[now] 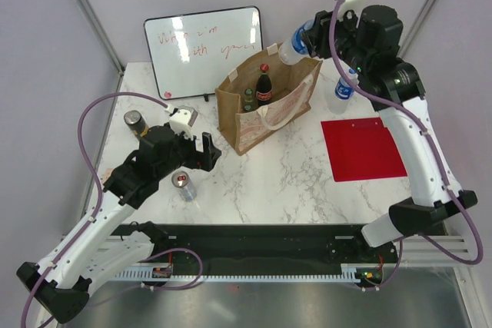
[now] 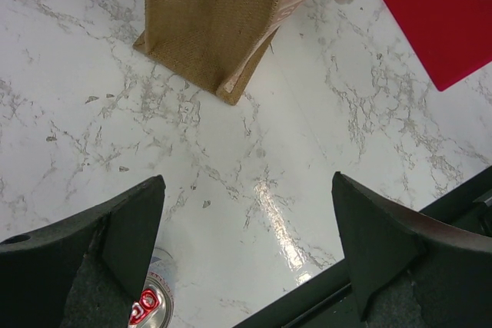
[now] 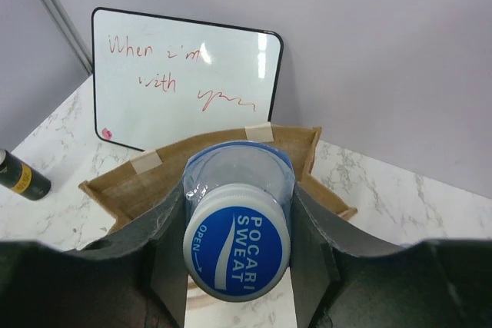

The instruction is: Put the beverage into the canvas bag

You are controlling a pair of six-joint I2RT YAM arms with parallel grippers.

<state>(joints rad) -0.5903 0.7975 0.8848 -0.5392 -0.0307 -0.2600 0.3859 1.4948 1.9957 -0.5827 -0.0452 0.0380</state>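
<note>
Toward the upper right of the top view, the right gripper (image 3: 237, 220) clenches the Pocari Sweat bottle (image 1: 290, 51) over the far corner of the canvas bag (image 1: 254, 124), so lowering it inside looks next, while the left gripper (image 2: 246, 228) gapes empty.

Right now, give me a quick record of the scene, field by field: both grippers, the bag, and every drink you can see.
right gripper: shut on the Pocari Sweat bottle, held at the bag's open top, not inside
left gripper: open, empty, over the marble table beside the bag
canvas bag: upright, open
inside bag: cola bottle, green bottle
on table: silver can, dark can, blue-label bottle, red board
behind bag: whiteboard with red writing
</note>
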